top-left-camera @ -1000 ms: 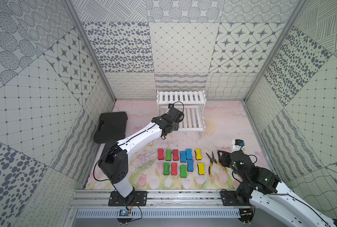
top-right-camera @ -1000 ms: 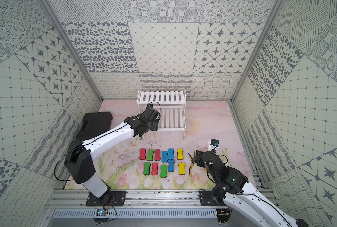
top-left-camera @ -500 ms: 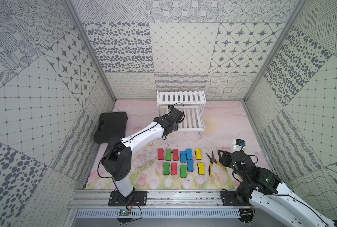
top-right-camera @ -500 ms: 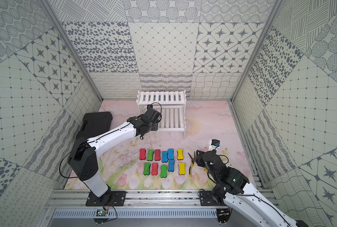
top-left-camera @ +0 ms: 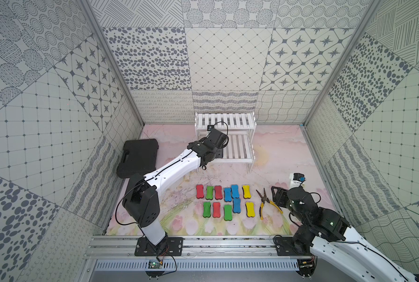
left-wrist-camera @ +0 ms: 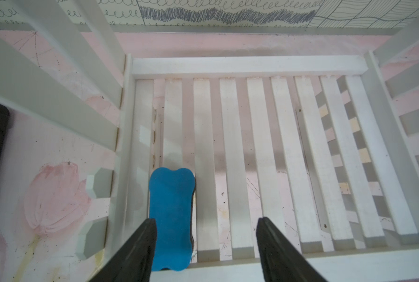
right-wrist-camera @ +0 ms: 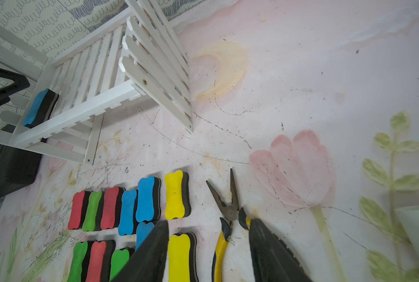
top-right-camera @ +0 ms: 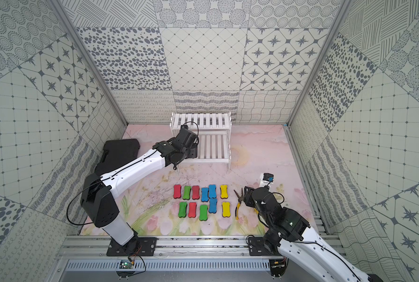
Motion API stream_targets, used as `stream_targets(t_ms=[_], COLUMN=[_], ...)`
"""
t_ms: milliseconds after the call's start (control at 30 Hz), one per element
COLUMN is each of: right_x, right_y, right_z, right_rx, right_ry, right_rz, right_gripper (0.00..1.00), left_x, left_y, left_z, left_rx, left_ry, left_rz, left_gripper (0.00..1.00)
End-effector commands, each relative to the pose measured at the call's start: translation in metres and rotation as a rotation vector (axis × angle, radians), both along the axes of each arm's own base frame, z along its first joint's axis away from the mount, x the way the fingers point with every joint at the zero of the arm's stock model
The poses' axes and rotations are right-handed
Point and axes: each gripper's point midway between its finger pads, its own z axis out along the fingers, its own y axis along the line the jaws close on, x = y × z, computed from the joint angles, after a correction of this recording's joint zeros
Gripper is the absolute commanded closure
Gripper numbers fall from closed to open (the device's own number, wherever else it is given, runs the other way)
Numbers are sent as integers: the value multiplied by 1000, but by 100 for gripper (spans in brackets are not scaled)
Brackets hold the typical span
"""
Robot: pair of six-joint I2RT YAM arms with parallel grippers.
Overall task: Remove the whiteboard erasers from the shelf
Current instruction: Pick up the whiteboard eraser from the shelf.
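Counter (top-left-camera: 276, 151) painted pale pink with faded tulips and green leaves, scuffed with dark scratches, is what we see underfoot. Tiled walls (top-left-camera: 228, 61) in grey-on-cream dots, stars and grids close it in on three sides, and a metal rail (top-left-camera: 203, 246) runs along the front edge.

Against the back edge, near its middle, stands the white two-tier slatted shelf (top-left-camera: 237, 146). A black plastic case (top-left-camera: 138, 157) lies by the left edge. Between the shelf and the front edge we count eleven more erasers (top-left-camera: 227, 194) in two rows, red, green, blue and yellow, flat on the counter. Yellow-handled pliers (top-left-camera: 267, 203) lie just beside them toward the right edge.

One blue bone-shaped whiteboard eraser (left-wrist-camera: 171, 214) lies on the shelf's lower tier, at its front left corner, lengthwise along the slats with its dark felt down. The left gripper (left-wrist-camera: 206, 219) hangs over that tier with its jaws apart. In the left wrist view one of its dark fingers (left-wrist-camera: 140, 244) overlaps the eraser's side, and the other stands well apart over bare slats, so the eraser is off to one side of the gap. We cannot tell whether the finger touches it.

The right gripper (right-wrist-camera: 208, 221) hovers near the front right corner with its jaws spread, holding nothing, above a yellow eraser and the pliers' handles.
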Motion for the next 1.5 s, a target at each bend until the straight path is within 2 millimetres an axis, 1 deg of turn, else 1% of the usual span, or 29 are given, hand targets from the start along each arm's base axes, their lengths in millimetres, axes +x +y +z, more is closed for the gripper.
stream_targets(t_ms=[0,100,200,300,367,433,800,933,1033,1100,1167,1200,1267,1367,1433,1467], right_x=[3,3,4,4,4,4,4,4,3,4,3,3,3,3,3,3], right_y=[0,0,0,0,0,0,-1,-1,-1,-1,-1,-1,-1,0,1,0], right_z=[11,11,13,14,14,13,9,9,10,10,9,9,6,6,6,6], right_rx=[10,12,15,16,15,14,14,17,18,19,22,23,22,31,33,34], right_ry=[-30,-29,-32,-34,-34,-32,-24,-24,-25,-26,-25,-23,-17,-14,-14,-14], right_rz=[-1,-2,-2,0,-2,-2,-8,-10,-9,-11,-10,-11,-13,-11,-10,-10], right_gripper=[43,43,43,43,43,43,43,43,43,43,43,43,43,43,43,43], left_x=[-2,1,4,4,4,3,4,1,-6,-16,-35,-44,-68,-108,-134,-148], left_y=[17,18,17,21,22,21,18,19,19,19,22,24,29,44,53,57], left_z=[-12,-23,-34,-45,-51,-54,-44,-36,-21,-6,6,9,11,5,-7,-18], left_rx=[77,107,126,152,154,147,110,88,44,12,-24,-37,-65,-62,-66,-69], left_ry=[74,93,111,135,145,150,129,118,92,63,41,33,26,27,46,66], left_rz=[-6,-10,-14,1,4,6,9,14,19,19,20,21,19,29,39,40], left_gripper=[28,25,25,28,32,40,62,64,65,65,65,65,64,64,65,65])
